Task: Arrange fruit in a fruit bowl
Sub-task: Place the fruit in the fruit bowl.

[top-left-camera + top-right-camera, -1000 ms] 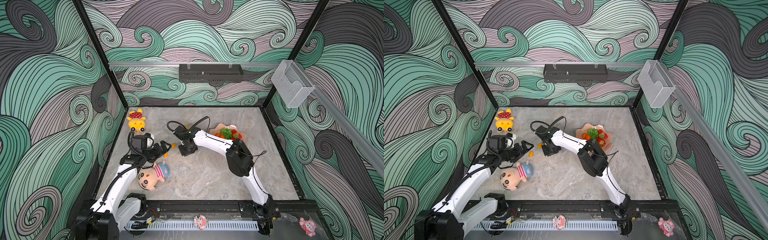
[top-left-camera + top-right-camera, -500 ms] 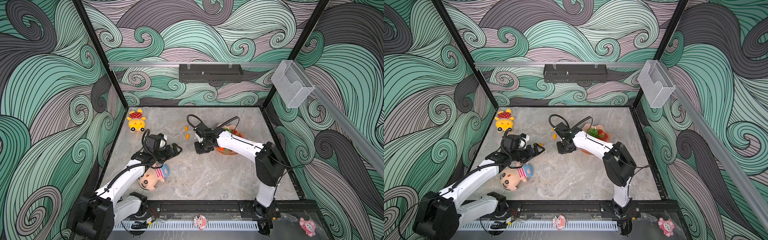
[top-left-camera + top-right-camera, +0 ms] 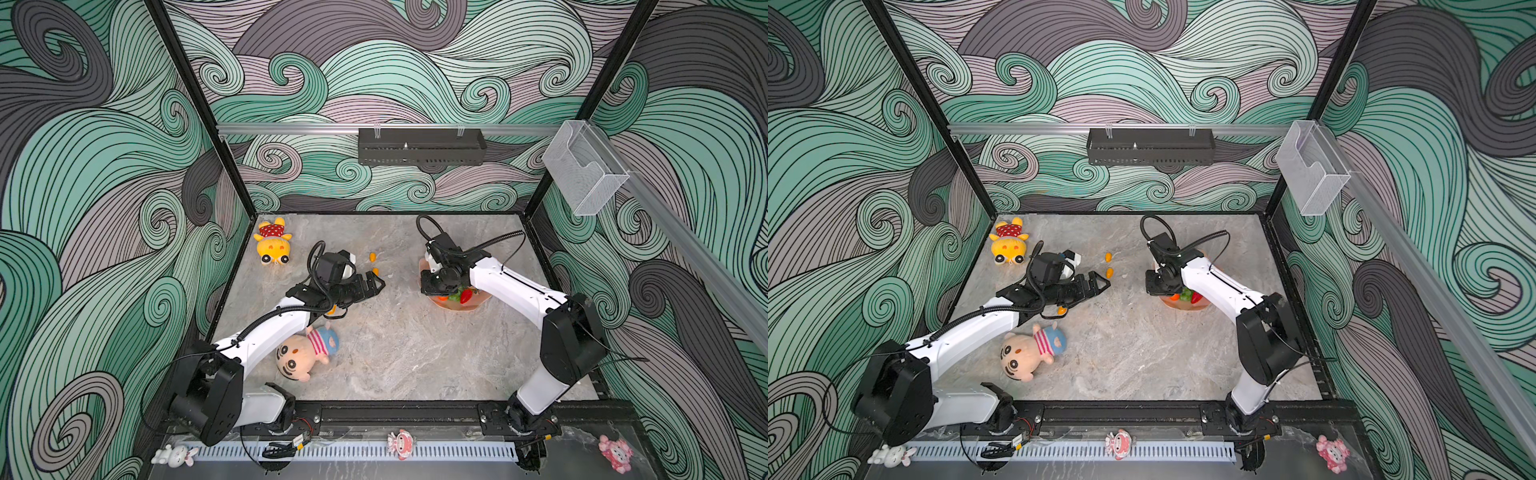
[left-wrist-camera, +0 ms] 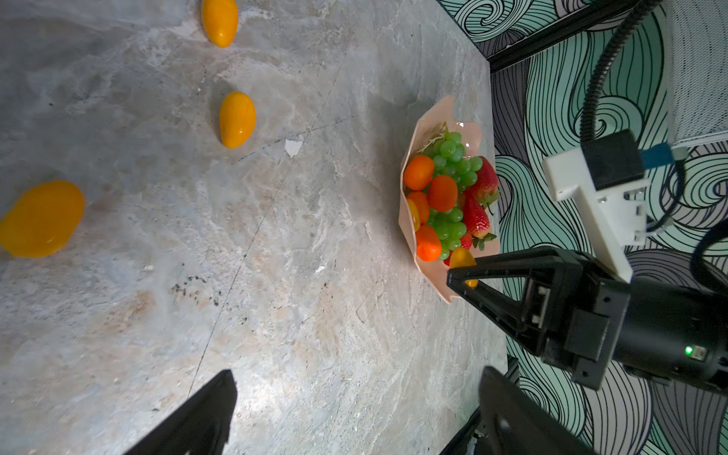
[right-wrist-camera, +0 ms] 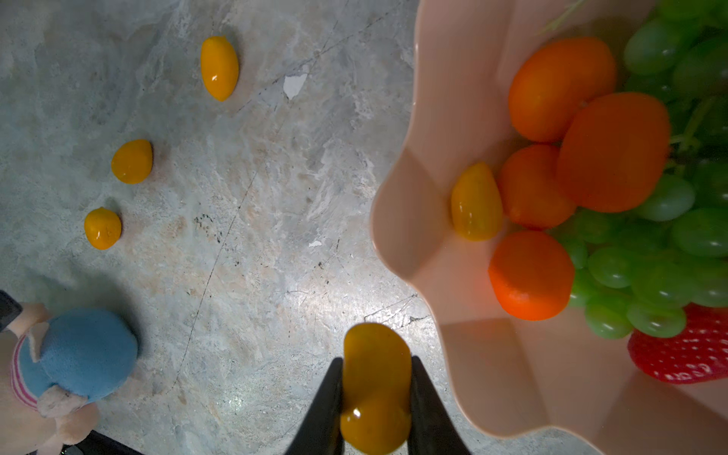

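The peach-pink fruit bowl (image 3: 468, 308) (image 3: 1173, 305) sits right of centre, partly under my right arm. It holds several tangerines (image 5: 612, 151), a green grape bunch (image 5: 650, 272), strawberries (image 4: 477, 216) and one kumquat (image 5: 476, 201). My right gripper (image 5: 376, 394) (image 3: 432, 286) is shut on another yellow-orange kumquat (image 5: 376, 388), just outside the bowl's scalloped rim (image 5: 409, 220). Three loose kumquats (image 3: 373, 257) (image 3: 376, 271) (image 3: 331, 308) lie on the table near my left gripper (image 3: 376, 284) (image 4: 360, 382), which is open with nothing between its fingers.
A yellow plush doll (image 3: 272, 247) lies at the back left. A boy plush doll (image 3: 305, 357) lies beside my left arm. A white wire-mesh box (image 3: 584, 174) hangs on the right wall and a black tray (image 3: 422, 146) on the back wall.
My right gripper has carried the kumquat from the table's middle rightward to the bowl's edge. My left gripper has moved right, towards the loose kumquats.
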Controlling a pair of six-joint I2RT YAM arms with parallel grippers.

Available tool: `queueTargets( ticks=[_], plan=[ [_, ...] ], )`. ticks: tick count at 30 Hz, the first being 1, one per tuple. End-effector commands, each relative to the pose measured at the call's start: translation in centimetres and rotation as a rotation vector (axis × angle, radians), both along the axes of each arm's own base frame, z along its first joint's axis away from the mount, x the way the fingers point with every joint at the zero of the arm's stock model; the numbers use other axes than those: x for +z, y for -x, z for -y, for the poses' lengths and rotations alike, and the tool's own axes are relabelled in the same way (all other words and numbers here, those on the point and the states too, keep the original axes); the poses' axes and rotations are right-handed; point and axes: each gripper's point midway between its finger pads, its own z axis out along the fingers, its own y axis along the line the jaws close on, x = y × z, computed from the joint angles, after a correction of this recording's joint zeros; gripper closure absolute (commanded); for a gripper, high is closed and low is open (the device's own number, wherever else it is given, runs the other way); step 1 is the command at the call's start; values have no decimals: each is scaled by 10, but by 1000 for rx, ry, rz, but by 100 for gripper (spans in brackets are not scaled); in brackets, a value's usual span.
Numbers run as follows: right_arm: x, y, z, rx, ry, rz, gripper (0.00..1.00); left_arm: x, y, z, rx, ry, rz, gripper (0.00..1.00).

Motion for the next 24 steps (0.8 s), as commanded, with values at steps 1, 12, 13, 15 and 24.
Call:
queueTargets(
  ticks=[1, 12, 13, 15, 24],
  plan=[
    [-6, -11, 7, -7, 3, -10, 77, 12, -9, 12, -10, 7, 33, 1],
    [-23, -58, 12, -32, 1, -49, 77, 6, -6, 25, -42, -9, 19, 1],
    [-25, -62, 11, -31, 3, -53, 77, 5, -5, 24, -40, -12, 18, 1],
    [-29, -69, 10, -34, 3, -62, 77, 5, -4, 24, -39, -15, 17, 1],
    [-38, -83, 8, -37, 22, -74, 74, 2, 1, 17, -32, -41, 11, 2]
  ],
)
